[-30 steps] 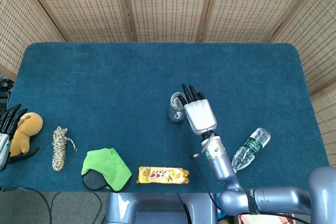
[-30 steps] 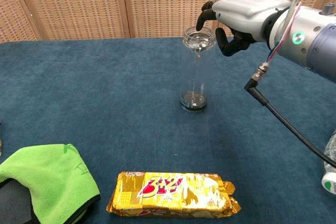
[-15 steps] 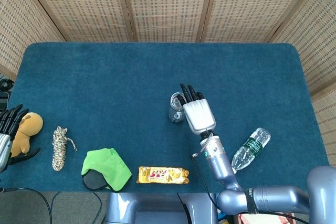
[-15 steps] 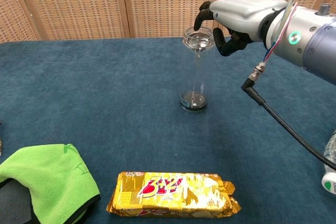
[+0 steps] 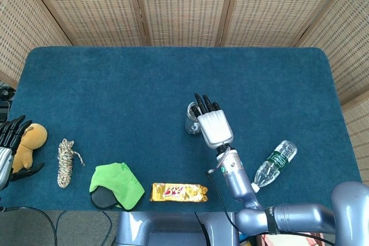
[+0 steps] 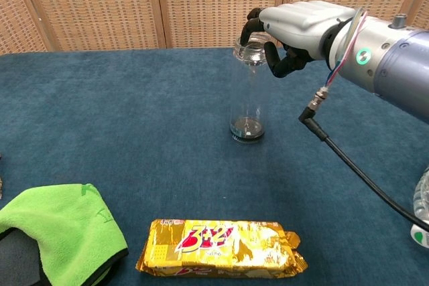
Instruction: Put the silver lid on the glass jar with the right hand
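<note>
Head view: blue felt-like table cloth [image 5: 115,84], woven wicker screens at the far edge. Clear glass jar [image 5: 194,120] stands upright near the middle; right hand [image 5: 212,124], white shell w/ black fingers [image 5: 202,104], sits just right of it, fingers reaching over the jar's rim. Silver lid can't be made out from this angle. Left hand [image 5: 7,142] at the far left edge, fingers spread apart, next to an orange plush toy [image 5: 29,142]. Along the near edge: coiled rope [image 5: 66,162], green cloth [image 5: 118,184], gold snack pack [image 5: 179,192]; clear plastic bottle [image 5: 275,163] lies on its side at right.

Chest view: tall see-through jar, dark round base. Silver lid [image 6: 253,51] is at the jar mouth, round and shiny; right hand's fingers curl around it, thumb on the near side. Fully seated or not: can't tell.
</note>
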`<state>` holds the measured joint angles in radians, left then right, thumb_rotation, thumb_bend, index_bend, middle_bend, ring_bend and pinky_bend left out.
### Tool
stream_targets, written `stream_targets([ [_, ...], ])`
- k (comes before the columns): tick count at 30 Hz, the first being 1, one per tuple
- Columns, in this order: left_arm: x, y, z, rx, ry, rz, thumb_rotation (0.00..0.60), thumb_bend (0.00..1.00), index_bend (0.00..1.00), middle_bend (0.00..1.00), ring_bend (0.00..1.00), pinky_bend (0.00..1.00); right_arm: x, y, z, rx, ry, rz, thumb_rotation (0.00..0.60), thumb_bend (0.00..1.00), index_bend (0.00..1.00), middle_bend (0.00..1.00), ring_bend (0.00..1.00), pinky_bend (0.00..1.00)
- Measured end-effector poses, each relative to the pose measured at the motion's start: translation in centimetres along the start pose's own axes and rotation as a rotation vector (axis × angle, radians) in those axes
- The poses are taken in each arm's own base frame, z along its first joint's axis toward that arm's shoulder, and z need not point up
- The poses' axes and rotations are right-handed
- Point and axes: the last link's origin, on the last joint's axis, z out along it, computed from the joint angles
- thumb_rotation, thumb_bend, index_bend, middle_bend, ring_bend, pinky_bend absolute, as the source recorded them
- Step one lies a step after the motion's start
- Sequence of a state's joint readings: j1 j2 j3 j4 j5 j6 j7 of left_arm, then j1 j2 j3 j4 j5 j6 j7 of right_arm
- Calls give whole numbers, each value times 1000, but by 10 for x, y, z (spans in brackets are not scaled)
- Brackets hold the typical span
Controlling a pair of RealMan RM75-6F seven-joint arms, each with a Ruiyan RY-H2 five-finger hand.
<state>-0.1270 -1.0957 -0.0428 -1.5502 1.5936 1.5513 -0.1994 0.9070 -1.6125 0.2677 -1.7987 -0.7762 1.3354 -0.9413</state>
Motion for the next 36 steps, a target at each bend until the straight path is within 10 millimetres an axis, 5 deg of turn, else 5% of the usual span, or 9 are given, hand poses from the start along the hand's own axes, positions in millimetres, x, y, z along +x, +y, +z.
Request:
stream_targets([
  [36,-2,3,-1,-8,-7,3,600,166,0,0,0,0,-6,-1,3,-6,-36,-3,600,1000,220,0,0,267],
])
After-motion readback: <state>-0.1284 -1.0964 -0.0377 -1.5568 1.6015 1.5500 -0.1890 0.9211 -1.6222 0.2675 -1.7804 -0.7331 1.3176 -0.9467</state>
